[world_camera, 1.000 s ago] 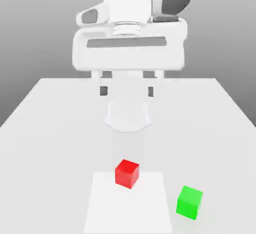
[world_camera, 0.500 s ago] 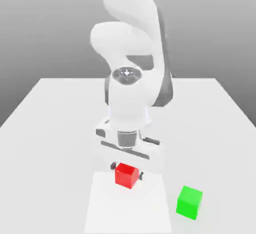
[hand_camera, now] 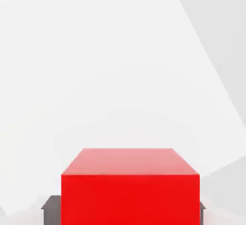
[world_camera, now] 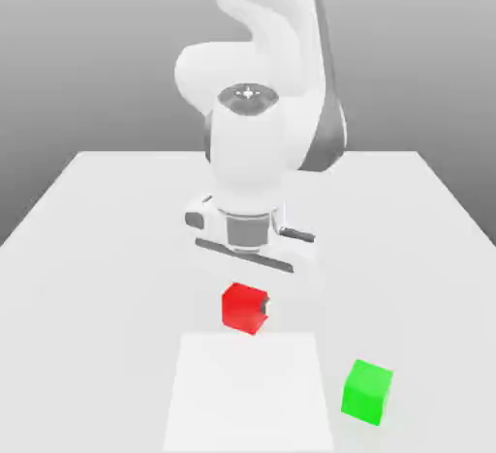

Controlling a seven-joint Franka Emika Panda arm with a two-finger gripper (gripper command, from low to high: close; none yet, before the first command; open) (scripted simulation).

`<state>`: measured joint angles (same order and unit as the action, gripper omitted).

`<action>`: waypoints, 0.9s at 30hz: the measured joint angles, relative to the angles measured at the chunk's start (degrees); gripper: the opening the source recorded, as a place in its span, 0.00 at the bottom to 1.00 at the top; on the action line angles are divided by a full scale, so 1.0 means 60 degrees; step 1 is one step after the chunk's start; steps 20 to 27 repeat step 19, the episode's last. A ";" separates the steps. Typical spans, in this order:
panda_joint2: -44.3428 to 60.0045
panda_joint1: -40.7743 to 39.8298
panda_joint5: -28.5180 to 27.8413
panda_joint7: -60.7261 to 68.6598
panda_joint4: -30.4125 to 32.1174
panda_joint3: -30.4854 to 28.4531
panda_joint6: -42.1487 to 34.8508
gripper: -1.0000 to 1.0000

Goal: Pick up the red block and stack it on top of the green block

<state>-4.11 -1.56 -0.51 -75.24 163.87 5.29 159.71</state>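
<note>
White table (world_camera: 87, 248), exterior view: one red block (world_camera: 243, 307) at centre, raised clear of the surface and above the far edge of the pale square patch (world_camera: 247, 393), clamped between the dark fingers of the gripper (world_camera: 245, 306) beneath the white arm (world_camera: 257, 141). One green block (world_camera: 367, 392) resting on the table toward the exterior view's right, just beside the patch. Hand view: red block (hand_camera: 129, 185) held, a dark finger (hand_camera: 51, 208) at each flank.

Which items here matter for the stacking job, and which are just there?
Part of the job:
- red block, held in the gripper
- green block, on the table

Just there:
- white table
- pale square patch on the tabletop
</note>
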 joint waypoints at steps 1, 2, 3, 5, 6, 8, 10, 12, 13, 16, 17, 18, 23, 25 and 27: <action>0.0095 0.0168 -0.0064 -0.0209 -0.0242 0.0118 -0.0154 0.00; 0.0200 0.0355 -0.0119 -0.0417 -0.0492 0.0219 -0.0305 0.00; 0.0310 0.0533 -0.0162 -0.0618 -0.0745 0.0305 -0.0454 0.00; 0.0533 0.0883 -0.0204 -0.0988 -0.1255 0.0458 -0.0749 0.00; 0.0643 0.1089 -0.0210 -0.1165 -0.1510 0.0496 -0.0896 0.00; 0.0855 0.1339 -0.0185 -0.1492 -0.2022 0.0727 -0.1189 0.00; 0.1054 0.1683 -0.0124 -0.1791 -0.2534 0.0928 -0.1481 0.00; 0.1522 0.1756 -0.0277 -0.2034 -0.2753 0.0901 -0.1220 0.00; 0.1817 0.1785 -0.0405 -0.2150 -0.2802 0.0848 -0.0974 0.00; 0.2764 0.1927 -0.0842 -0.2485 -0.2872 0.0635 -0.0121 1.00; 0.2764 0.1927 -0.0842 -0.2485 -0.2872 0.0635 -0.0121 1.00; 0.2764 0.1927 -0.0842 -0.2485 -0.2872 0.0635 -0.0121 1.00; 0.2764 0.1927 -0.0842 -0.2485 -0.2872 0.0635 -0.0121 1.00; 0.2764 0.1927 -0.0842 -0.2485 -0.2872 0.0635 -0.0121 1.00; 0.2764 0.1927 -0.0842 -0.2485 -0.2872 0.0635 -0.0121 1.00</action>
